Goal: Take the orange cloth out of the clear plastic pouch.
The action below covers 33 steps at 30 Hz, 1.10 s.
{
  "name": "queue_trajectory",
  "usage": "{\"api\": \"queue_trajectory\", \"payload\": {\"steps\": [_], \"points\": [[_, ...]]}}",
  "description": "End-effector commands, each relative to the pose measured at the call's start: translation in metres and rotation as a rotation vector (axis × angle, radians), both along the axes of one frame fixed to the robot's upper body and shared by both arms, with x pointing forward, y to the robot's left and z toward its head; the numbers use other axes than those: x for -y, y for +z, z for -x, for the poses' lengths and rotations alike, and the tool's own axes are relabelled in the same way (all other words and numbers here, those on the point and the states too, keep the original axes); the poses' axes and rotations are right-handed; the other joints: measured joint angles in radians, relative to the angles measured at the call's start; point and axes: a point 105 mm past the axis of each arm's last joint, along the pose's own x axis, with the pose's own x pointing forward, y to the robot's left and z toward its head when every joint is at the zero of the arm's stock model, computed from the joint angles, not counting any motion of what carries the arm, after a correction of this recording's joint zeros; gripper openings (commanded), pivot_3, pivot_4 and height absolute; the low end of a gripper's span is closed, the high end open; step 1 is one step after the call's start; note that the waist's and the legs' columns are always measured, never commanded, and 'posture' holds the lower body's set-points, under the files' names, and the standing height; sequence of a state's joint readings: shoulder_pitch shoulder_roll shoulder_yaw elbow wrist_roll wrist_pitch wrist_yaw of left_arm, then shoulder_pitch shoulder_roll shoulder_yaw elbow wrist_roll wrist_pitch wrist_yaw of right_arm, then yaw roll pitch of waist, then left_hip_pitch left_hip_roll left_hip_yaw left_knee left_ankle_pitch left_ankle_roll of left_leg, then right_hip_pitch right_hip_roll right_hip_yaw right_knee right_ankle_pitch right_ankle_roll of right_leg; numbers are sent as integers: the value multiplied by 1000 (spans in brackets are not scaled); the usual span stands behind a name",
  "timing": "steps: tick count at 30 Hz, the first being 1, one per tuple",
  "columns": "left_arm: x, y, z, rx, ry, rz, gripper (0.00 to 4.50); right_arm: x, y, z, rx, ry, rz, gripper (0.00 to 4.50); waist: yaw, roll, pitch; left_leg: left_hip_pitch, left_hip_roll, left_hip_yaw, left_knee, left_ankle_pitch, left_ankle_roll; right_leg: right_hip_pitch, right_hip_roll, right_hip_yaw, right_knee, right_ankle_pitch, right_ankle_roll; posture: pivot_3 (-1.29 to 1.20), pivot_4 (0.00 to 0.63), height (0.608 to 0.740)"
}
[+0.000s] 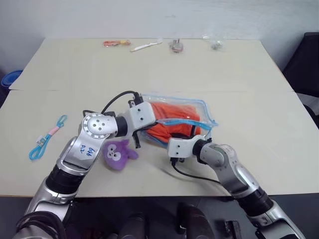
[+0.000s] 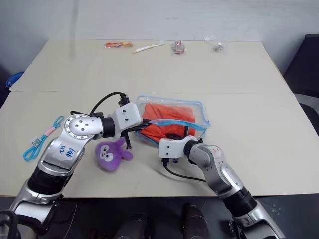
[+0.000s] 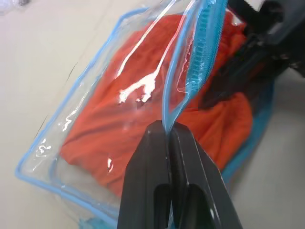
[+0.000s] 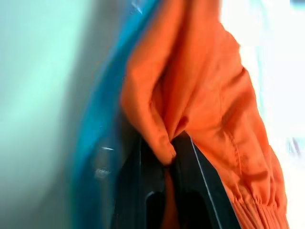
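While the clear plastic pouch [image 1: 177, 119] lies near the middle of the counter [image 1: 249, 74] with the orange cloth [image 1: 172, 117] inside it, both arms work at its near edge. From the left, the left gripper [image 3: 167, 131] has its fingers clamped together on the pouch's blue zipper trim, holding that edge up. To the right, the right gripper [image 4: 167, 160] has its fingers pinched on a fold of the cloth at the pouch mouth. In the head views the fingertips of both are hidden behind the wrists and the plastic; the wrist views show each grip. A purple plush toy [image 1: 118, 153] sits just near-left of the pouch, and a blue strap [image 1: 46, 138] lies farther left.
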<state>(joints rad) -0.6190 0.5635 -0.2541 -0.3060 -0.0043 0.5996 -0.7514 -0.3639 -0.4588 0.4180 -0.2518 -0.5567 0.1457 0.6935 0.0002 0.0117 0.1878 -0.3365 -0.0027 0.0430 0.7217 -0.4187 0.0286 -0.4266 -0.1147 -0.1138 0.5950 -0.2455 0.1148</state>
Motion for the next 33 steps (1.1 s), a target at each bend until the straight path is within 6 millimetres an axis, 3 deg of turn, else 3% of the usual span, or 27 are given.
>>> {"api": "queue_trajectory", "payload": {"steps": [1,5,9,17,23,31,33], "points": [[9,18,-2,56,-4,49,0,-11,3,15,-3,92,7,37,0,0,0,0,-1,0,0,0,0,0,0,0,0,0,0,0,150,740],[8,16,-3,55,-2,39,0,-7,1,19,57,132,88,37,-1,0,0,0,-1,0,0,0,0,0,0,0,0,0,0,0,150,740],[7,12,-3,53,-7,25,0,-5,13,23,95,138,62,37,-1,0,0,0,0,0,0,0,0,0,0,0,0,0,0,0,150,740],[3,-10,-3,42,-24,-43,0,15,66,45,143,135,-86,37,3,0,0,0,0,0,0,0,0,0,0,0,0,0,0,0,150,740],[2,-18,-6,40,-26,-70,0,20,83,75,35,243,-161,37,6,0,0,0,-1,0,0,0,0,0,0,-1,0,0,0,0,150,740],[2,-17,-6,21,-43,-54,0,35,99,100,-92,238,-206,37,22,0,0,0,-1,0,0,0,0,0,0,0,0,0,0,0,150,740],[2,-13,-2,-14,-67,-17,467,45,108,104,-121,215,-218,0,25,0,0,0,-1,0,0,0,0,0,0,0,0,0,0,0,150,740]]}}
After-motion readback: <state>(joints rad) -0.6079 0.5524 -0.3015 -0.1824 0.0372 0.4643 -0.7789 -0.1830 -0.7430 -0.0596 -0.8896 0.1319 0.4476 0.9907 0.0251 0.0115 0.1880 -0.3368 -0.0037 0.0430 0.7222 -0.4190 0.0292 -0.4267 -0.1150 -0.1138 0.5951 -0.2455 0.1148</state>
